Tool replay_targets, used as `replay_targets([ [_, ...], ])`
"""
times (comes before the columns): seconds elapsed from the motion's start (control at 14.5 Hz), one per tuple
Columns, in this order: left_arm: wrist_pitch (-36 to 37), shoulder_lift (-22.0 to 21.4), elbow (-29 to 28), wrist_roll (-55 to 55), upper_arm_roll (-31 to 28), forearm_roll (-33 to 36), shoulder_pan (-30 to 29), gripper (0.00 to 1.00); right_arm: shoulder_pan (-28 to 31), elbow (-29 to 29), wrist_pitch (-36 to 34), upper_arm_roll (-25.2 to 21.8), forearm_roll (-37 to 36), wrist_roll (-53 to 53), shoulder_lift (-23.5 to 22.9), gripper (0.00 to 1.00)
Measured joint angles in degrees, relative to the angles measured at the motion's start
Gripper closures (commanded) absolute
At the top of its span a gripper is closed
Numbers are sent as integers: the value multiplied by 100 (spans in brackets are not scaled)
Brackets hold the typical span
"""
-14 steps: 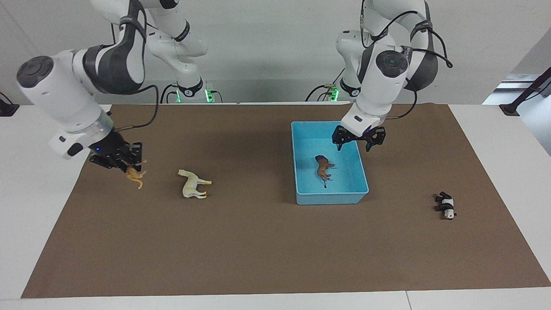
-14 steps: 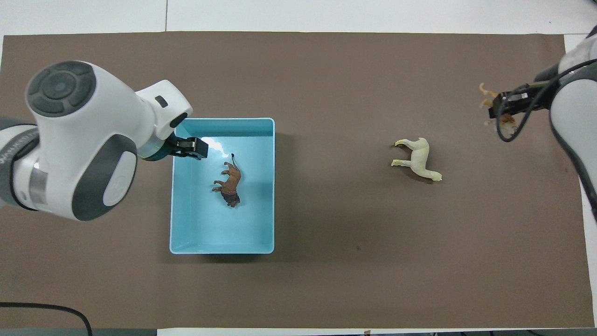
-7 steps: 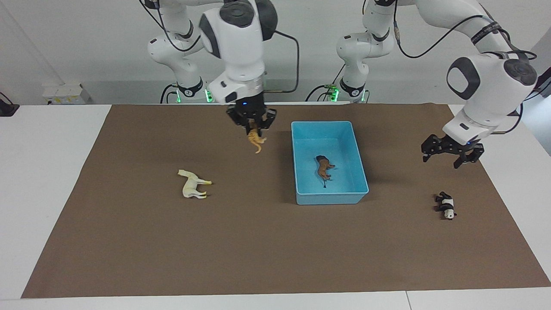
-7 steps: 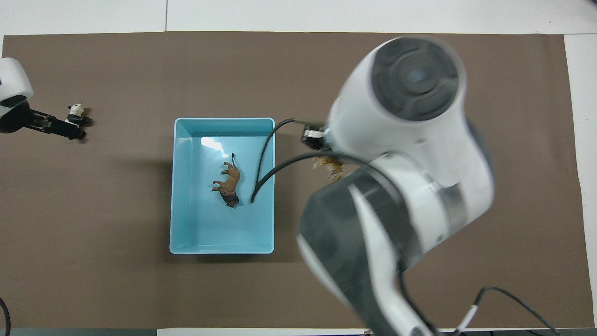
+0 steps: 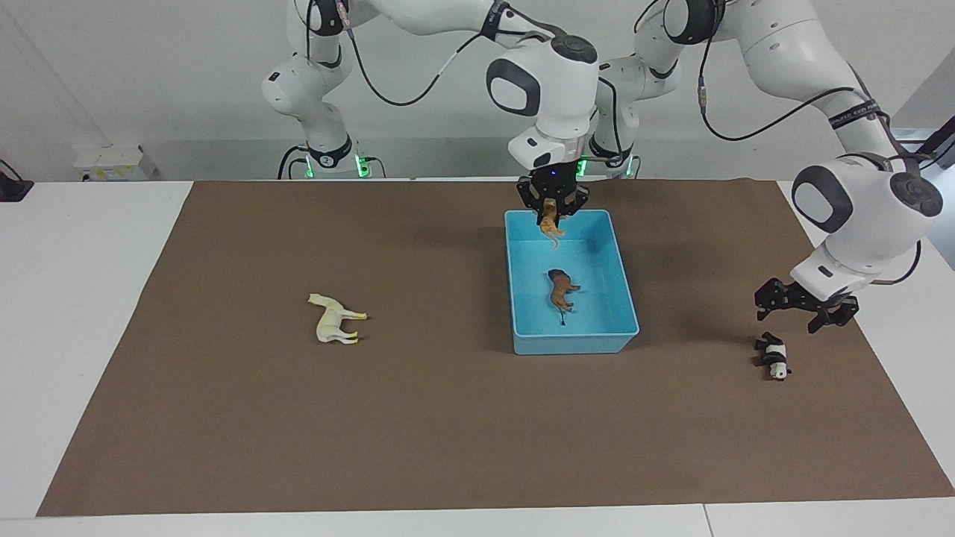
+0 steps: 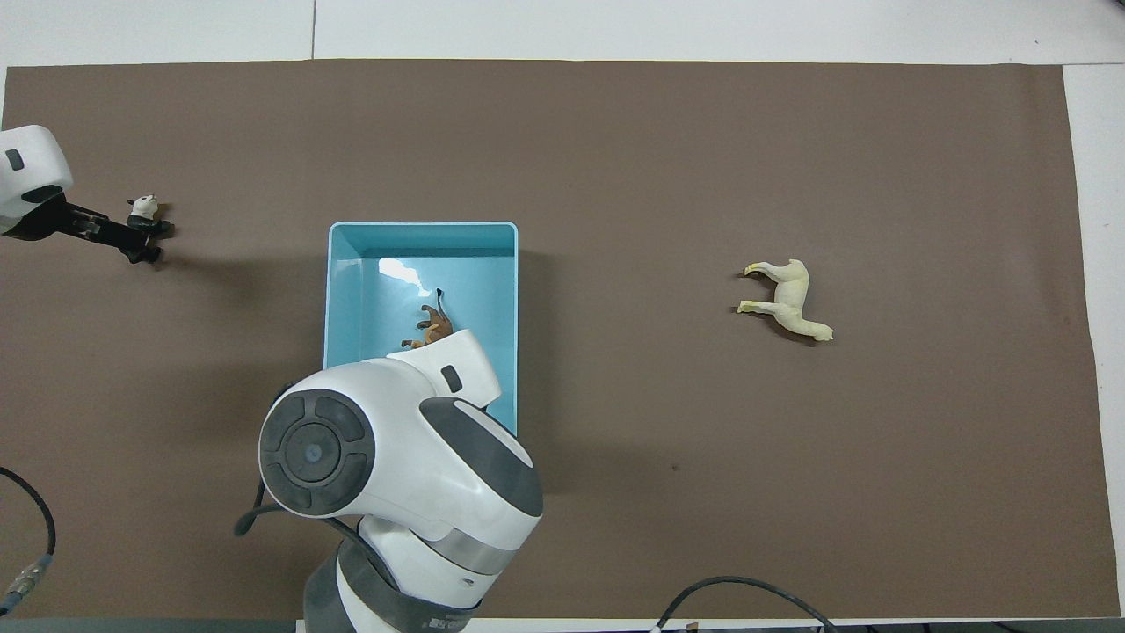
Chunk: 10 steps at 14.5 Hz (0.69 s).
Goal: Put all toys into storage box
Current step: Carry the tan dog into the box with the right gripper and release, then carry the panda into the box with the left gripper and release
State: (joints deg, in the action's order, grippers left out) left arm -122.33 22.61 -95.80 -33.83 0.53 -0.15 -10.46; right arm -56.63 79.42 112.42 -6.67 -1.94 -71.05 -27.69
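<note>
Tiger point(image 5: 550, 226) hangs pinched in my right gripper point(image 5: 552, 211), over the box point(image 5: 574, 344) end nearest the robots. Lion point(image 5: 561, 290) lies inside. My left gripper point(image 5: 806, 309), fingers spread, hovers over the panda point(image 5: 774, 356). Horse point(image 5: 335, 319) lies toward my right arm's end.

**Work Surface and Surroundings**

A brown paper mat point(image 5: 418, 418) covers most of the white table point(image 5: 74, 313). The mat lies flat; bare table shows along each end and along the edge farthest from the robots point(image 6: 703, 26). A seam in the tabletop runs across that far edge strip in the overhead view. A pale wall point(image 5: 149, 74) stands at the robots' end of the table. A small white box point(image 5: 108, 160) sits against the wall toward the right arm's end. Green indicator lights point(image 5: 362, 165) glow at the foot of the wall. A black clamp-like fitting point(image 5: 11, 186) sits at the table edge near the box.
</note>
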Motion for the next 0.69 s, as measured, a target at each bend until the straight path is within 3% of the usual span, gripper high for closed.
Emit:
replay_targets([
  [0.21, -357, 288, 7, 11, 8, 0, 0, 0, -2, -205, 2, -12, -2, -345, -280, 0],
  [0.55, -520, 549, 9, 12, -91, 1, -6, 0, 71, -705, -1140, -123, -43, -405, -192, 0],
  [0.69, -543, 606, 9, 12, -137, 1, -11, 0, 418, -756, -1551, -222, -153, -2, 72, 0],
])
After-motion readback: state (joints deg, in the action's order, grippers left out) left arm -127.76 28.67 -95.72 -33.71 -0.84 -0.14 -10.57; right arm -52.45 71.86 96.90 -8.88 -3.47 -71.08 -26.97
